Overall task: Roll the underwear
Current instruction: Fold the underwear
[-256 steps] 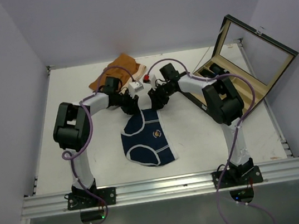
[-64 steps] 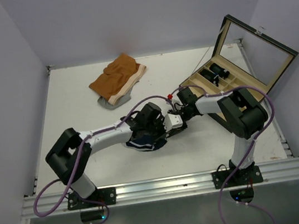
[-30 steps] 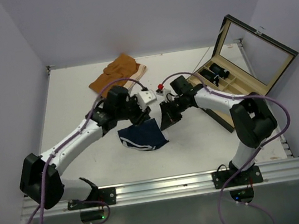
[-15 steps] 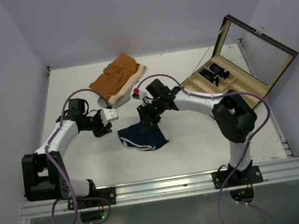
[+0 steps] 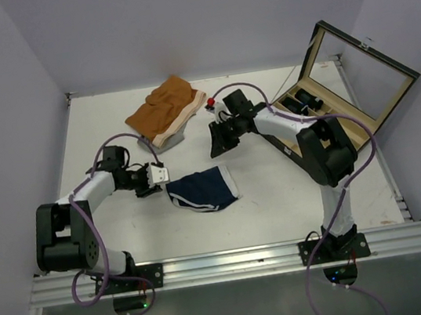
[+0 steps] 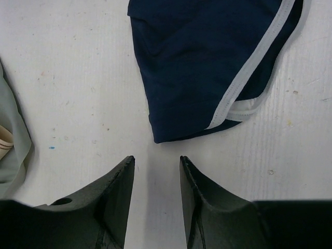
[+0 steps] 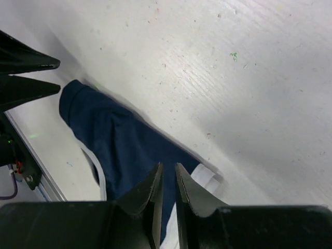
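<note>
The navy underwear point(image 5: 203, 189) with white trim lies folded on the white table, near the middle. In the left wrist view it point(image 6: 207, 67) lies just ahead of my fingertips, its corner close to them but not touching. My left gripper point(image 5: 156, 177) point(image 6: 155, 160) is open and empty, low over the table at the underwear's left edge. My right gripper point(image 5: 216, 142) point(image 7: 168, 166) is above and behind the underwear point(image 7: 124, 150), its jaws almost together with nothing between them. The left gripper's fingers point(image 7: 26, 78) show at the left of the right wrist view.
Orange-brown shorts point(image 5: 165, 110) lie on a grey garment point(image 5: 162, 140) at the back left; the grey fabric point(image 6: 10, 140) is close to my left gripper. A wooden box point(image 5: 322, 109) with its lid open stands at the right. A metal rail point(image 5: 226, 264) runs along the front edge.
The underwear was folded smaller and let go. In the last half second the right gripper lifted away toward the back right, and the left gripper moved right to the underwear's left edge.
</note>
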{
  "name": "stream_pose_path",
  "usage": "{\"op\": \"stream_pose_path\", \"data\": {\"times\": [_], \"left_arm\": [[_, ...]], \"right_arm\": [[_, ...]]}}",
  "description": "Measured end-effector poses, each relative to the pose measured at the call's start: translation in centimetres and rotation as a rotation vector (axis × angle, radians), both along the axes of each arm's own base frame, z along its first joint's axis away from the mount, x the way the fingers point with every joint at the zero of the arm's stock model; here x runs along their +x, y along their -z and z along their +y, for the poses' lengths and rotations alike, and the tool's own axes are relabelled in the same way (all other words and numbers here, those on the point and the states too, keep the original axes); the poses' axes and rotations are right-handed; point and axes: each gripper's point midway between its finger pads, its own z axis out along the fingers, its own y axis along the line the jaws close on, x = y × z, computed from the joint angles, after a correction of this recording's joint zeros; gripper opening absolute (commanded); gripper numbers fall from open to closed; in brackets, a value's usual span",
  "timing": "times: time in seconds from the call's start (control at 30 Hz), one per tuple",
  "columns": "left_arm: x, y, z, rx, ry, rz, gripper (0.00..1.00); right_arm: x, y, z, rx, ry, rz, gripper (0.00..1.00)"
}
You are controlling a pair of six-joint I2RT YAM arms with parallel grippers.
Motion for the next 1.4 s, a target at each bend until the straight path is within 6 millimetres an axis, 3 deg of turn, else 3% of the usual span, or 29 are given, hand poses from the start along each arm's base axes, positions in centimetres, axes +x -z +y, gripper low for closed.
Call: {"op": "stream_pose_path", "data": {"times": [0.3,0.5,0.63,0.83,1.1,1.2,1.3,1.4], "left_arm": [[-0.3,0.9,-1.3,0.016,0.069,-0.003,0.41],[0.1,1.3,-2.0,0.040,0.095,-0.005,0.27],[0.3,1.6,-2.4,0.060,0.101,0.004,0.10],[0.4,1.9,-1.8,0.107,0.086,0.003,0.01],[-1.2,0.7,-0.7,0.185,0.070,-0.094,0.01],[-2.6,1.6,-0.8,0.223,0.084,-0.089,0.01],[-3.7,2.5,-1.0,0.252,0.106,-0.071,0.01],[-3.6,2.6,-1.0,0.265,0.099,-0.079,0.02]], "right_arm": [[-1.0,3.2,-1.0,-0.092,-0.025,0.038,0.18],[-0.9,3.6,-1.5,-0.111,-0.031,0.029,0.17],[-0.9,3.7,-1.8,-0.120,-0.036,0.021,0.13],[-1.1,4.9,-2.9,-0.174,-0.036,0.017,0.07],[-1.7,5.9,-3.6,-0.210,-0.050,0.038,0.03],[-1.7,5.9,-3.6,-0.210,-0.054,0.037,0.07],[-1.8,5.7,-3.5,-0.201,-0.061,0.037,0.20],[-2.0,5.4,-3.4,-0.192,-0.067,0.038,0.31]]}}
